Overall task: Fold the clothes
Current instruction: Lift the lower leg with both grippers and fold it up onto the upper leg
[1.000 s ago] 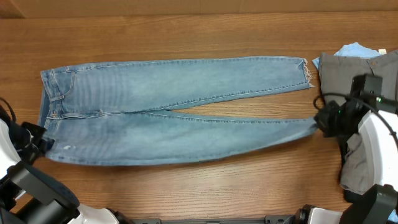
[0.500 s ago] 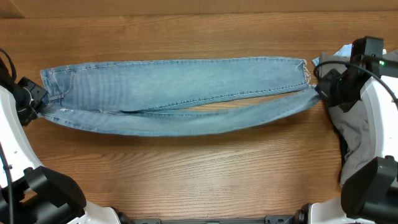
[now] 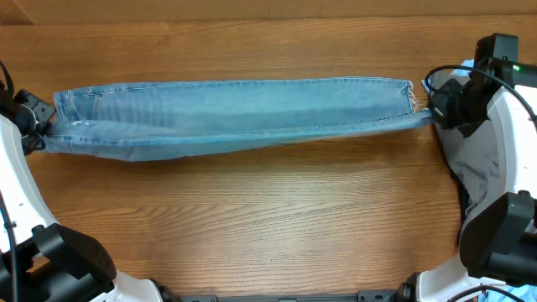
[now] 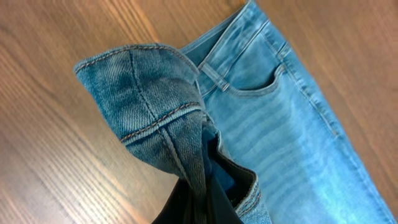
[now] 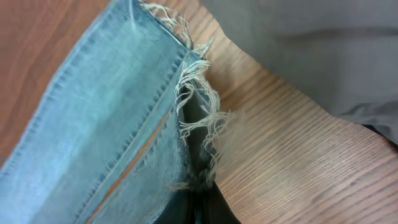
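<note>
There is one pair of light-blue denim jeans (image 3: pixel 235 113), one pair of grey trousers (image 3: pixel 471 172), and two grippers, one at each end of the jeans.

The jeans stretch lengthwise across the far half of the wooden table (image 3: pixel 252 226), with the waist at the left and the frayed ankle hems at the right. One leg is drawn over the other, so the pair reads as a single long band that sags slightly along its near edge.

The left gripper (image 3: pixel 42 134) sits at the waist end, its fingers pinched together on a corner of the waistband. In the left wrist view that corner (image 4: pixel 143 106) stands lifted and folded over above the gripper (image 4: pixel 205 199), while the rest of the waist, with one pocket (image 4: pixel 267 84), lies flat on the wood.

The right gripper (image 3: pixel 433 114) sits at the ankle end, clamped on the frayed hem of one leg. The right wrist view shows loose threads (image 5: pixel 199 106) fanning out just above its closed fingers (image 5: pixel 199 202).

The grey trousers lie crumpled at the right edge of the table, just beyond the hems and partly under the right arm.
</note>
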Motion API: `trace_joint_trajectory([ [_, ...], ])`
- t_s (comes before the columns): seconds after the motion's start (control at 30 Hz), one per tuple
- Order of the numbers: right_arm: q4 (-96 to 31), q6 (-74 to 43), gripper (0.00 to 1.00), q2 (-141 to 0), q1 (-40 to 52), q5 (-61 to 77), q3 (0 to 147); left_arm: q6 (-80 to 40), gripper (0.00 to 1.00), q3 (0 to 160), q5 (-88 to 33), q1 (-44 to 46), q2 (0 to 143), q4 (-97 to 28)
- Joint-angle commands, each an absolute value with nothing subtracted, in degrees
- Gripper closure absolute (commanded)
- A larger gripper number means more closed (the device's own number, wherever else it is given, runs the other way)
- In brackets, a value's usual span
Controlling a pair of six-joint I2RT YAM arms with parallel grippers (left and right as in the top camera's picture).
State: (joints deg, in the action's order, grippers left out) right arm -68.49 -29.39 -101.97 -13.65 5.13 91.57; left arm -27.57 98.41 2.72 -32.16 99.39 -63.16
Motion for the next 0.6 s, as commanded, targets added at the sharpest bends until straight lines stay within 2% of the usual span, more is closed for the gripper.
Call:
trace_joint_trajectory([
  [0.0,-67.7,-31.2,0.96,-103.0,-13.8,2.4,95.7,-28.5,0.96,100.4,4.0,-31.8,99.3,-60.4],
  [0.23,-66.2,-32.9,0.96,-105.9,-13.8,2.6,95.8,-28.3,0.96,100.4,4.3,-29.8,99.3,-55.5],
  [0.37,-62.2,-32.9,0.96,-107.5,-13.4,2.6,95.8,-28.1,0.96,100.4,8.4,-28.1,100.0,-53.8],
  [0.57,-57.8,-33.1,0.96,-107.5,-11.9,0.0,95.8,-27.4,0.96,100.4,9.2,-27.6,105.7,-54.5],
])
